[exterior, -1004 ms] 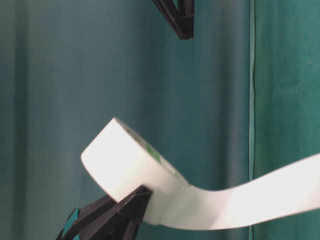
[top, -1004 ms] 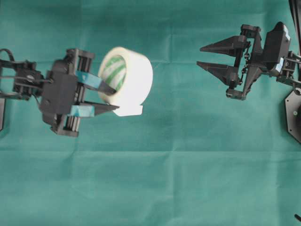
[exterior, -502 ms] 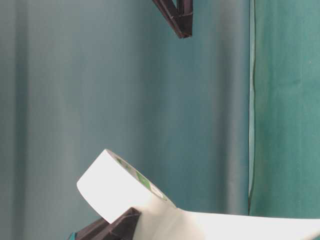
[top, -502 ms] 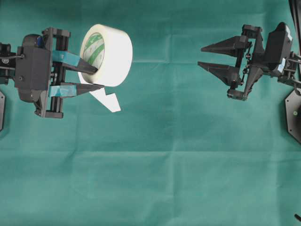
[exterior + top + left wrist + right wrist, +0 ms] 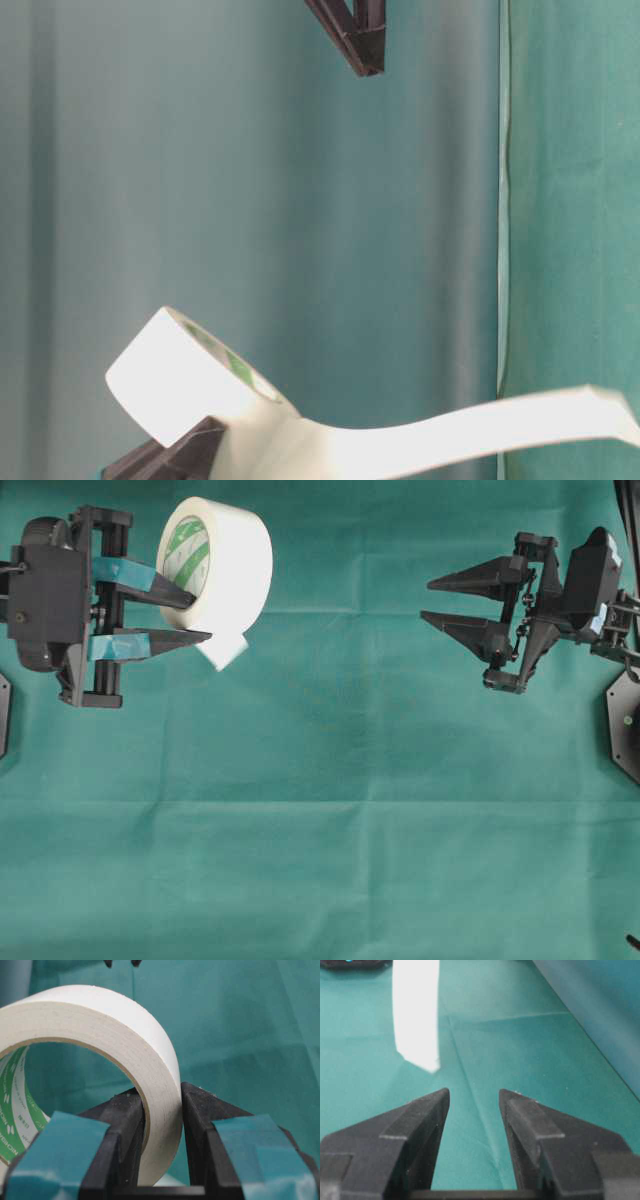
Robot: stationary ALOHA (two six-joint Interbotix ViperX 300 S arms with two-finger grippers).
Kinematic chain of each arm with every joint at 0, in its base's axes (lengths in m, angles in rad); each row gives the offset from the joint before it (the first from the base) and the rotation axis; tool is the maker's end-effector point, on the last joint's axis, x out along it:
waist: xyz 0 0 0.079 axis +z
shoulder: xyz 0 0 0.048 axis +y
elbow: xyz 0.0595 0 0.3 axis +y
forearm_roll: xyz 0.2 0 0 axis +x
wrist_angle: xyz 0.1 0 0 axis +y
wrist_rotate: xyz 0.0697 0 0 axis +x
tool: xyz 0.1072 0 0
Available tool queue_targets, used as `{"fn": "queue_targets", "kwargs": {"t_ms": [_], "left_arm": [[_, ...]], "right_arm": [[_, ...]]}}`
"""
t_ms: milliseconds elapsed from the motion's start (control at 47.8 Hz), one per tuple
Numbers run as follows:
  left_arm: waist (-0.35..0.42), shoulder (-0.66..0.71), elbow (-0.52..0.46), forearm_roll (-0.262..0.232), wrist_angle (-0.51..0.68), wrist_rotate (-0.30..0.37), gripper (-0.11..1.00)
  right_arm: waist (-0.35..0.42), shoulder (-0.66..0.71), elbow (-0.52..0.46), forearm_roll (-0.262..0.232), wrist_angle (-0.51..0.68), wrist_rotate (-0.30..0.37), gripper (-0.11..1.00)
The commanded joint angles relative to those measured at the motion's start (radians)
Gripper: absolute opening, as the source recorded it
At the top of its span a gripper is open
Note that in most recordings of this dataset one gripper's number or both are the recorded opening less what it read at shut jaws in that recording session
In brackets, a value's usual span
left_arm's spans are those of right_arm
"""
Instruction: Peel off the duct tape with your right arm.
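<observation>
Left gripper (image 5: 200, 613) clamped on the tape (image 5: 220, 565) wall, one teal-strip finger inside the core, one outside; wrist view shows both pads pressed on the white wall. Roll held up off the cloth (image 5: 330, 830), near its far-left corner, core axis roughly level and pointing along the cloth's long side

Loose tab (image 5: 222, 652) hangs off the lower side of the roll, just past the left fingertips. In table-level view it shows as a long strip (image 5: 470, 430) running out from the roll toward the right edge of the frame, free end unsupported and a bit blurred

Right gripper (image 5: 428, 600) at the far-right side of the cloth, well apart from the roll, jaws apart and empty, tips pointing left toward the tape. Right wrist view: tab (image 5: 417, 1015) ahead and left of the gap between the black fingers (image 5: 420, 1115), not lined up with it

Judgement: peel not started by right arm. Right gripper must cross the cloth leftward, shift so the tab's flat faces sit between the jaws, then pinch and pull away from the roll. Risk: floppy tab may swing or stick to one finger, so the pinch may miss
</observation>
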Motion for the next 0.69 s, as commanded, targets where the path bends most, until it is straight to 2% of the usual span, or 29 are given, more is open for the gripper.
{"fn": "queue_targets", "kwargs": {"t_ms": [0,398,670], "left_arm": [[0.003,-0.034,-0.051,0.002,0.005,0.015,0.19],[-0.002,-0.006,-0.043,0.002,-0.003,0.02,0.19],[-0.08,0.12,-0.046,-0.002,-0.117,0.014,0.19]], "right_arm": [[0.002,-0.011,-0.011,0.003,-0.005,0.002,0.12],[0.002,-0.011,-0.014,0.003,-0.005,0.003,0.12],[0.003,-0.011,-0.011,0.003,-0.005,0.003,0.12]]}}
